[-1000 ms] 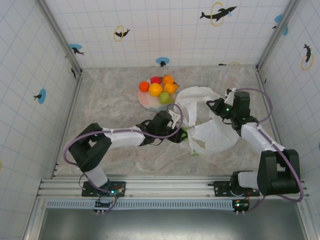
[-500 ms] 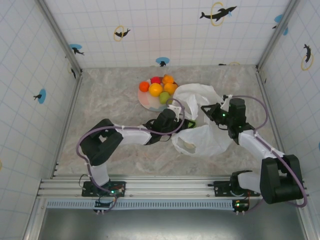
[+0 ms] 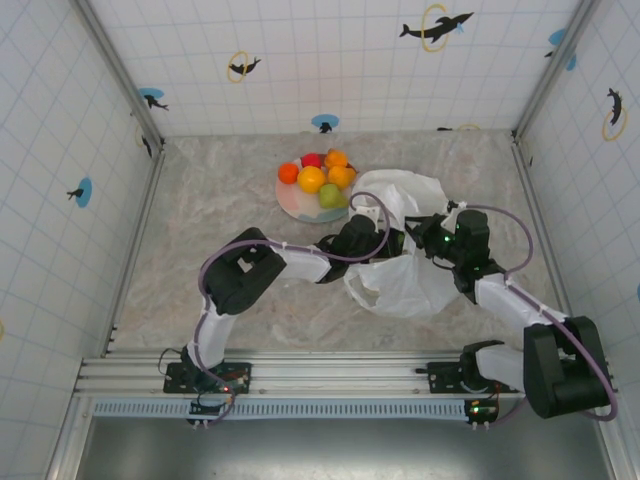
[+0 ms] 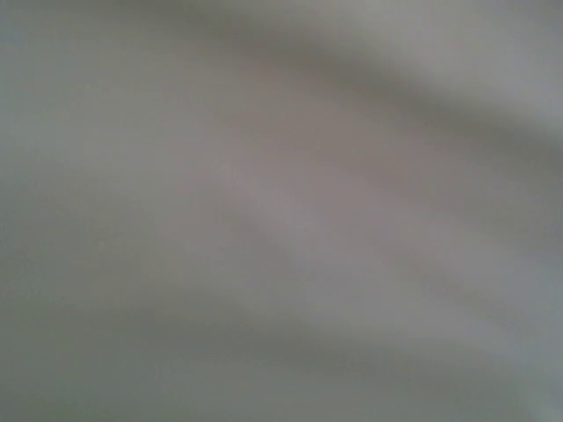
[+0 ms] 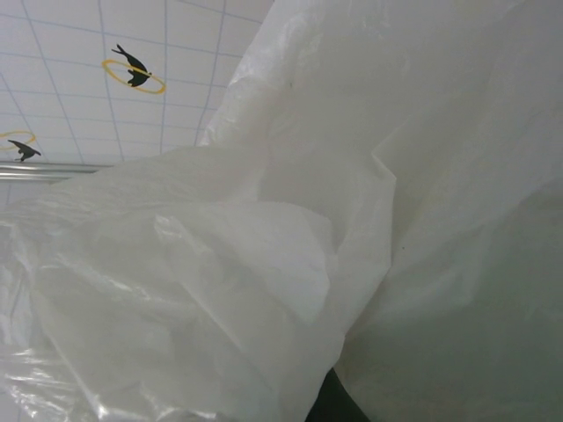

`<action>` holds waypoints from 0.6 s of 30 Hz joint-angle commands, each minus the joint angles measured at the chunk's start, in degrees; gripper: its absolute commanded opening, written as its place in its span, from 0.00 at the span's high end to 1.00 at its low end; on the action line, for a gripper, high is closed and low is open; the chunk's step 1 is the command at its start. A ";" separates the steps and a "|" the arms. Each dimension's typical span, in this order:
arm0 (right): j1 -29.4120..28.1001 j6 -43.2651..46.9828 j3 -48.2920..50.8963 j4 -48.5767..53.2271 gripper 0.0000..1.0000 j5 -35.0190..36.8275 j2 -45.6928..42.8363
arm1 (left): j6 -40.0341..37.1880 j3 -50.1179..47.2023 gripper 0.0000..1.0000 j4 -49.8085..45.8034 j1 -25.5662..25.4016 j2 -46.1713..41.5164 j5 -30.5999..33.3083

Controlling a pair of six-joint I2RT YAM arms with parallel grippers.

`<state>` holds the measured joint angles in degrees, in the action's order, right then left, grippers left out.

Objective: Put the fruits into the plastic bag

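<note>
You pushed the left hand [image 3: 381, 228] deeper into the plastic bag [image 3: 415, 290]; open or closed, I cannot tell. The right hand [image 3: 428, 238] stayed clamped on its film, mouth readied for fruits [image 3: 320, 178].

a robot test cell in a lab, not a home: a marble-look table [image 3: 210, 200] is boxed in on three sides by white grid-lined walls [image 3: 330, 70] with dolphin stickers [image 3: 437, 26], metal posts [image 3: 120, 75] rise from its far corners, and an aluminium rail [image 3: 340, 376] along its near edge carries two arm bases [image 3: 205, 378].
</note>
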<state>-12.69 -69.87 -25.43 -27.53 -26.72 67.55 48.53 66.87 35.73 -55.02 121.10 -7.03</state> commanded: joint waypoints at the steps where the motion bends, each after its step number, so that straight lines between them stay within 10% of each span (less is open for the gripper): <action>1: 1.11 -0.47 0.58 -3.24 1.00 -0.41 0.87 | 1.36 1.43 0.30 1.62 -0.17 1.18 -0.87; 18: 6.86 8.22 -0.76 2.34 1.00 -5.45 3.22 | -10.82 -3.78 0.03 -6.22 1.01 -7.78 -4.61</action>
<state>-6.63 -64.86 -25.43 -26.72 -30.22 69.80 41.36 64.58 30.44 -54.57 117.27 -9.80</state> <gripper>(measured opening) 0.043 0.958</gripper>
